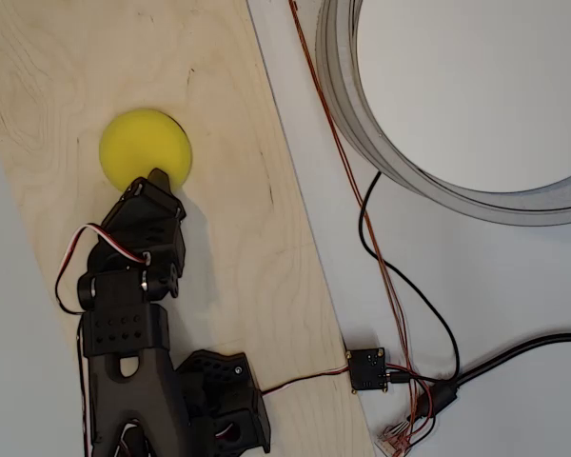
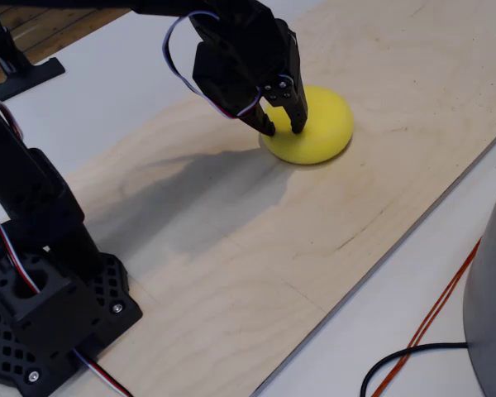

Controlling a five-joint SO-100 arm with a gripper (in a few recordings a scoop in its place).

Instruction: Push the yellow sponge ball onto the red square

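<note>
Fixed view: tool (image 2: 283,127), jaws slightly apart and clamping nothing, tips touching near side of yellow sponge ball (image 2: 311,125) on the plywood board (image 2: 380,190). Risk: off-centre contact; round foam may roll sideways off the tips.

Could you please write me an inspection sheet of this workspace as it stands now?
Surface: pale plywood board lying on a white table.
Job's things: yellow sponge ball rests on the board; red square nothing seen.
Clutter: small black circuit board beside the plywood edge.
Grippers: gripper at the ball's near side, fingertips slightly apart, seemingly touching it.
Cables: black cable and orange wire cross the table.
Surroundings: large grey ring.
</note>
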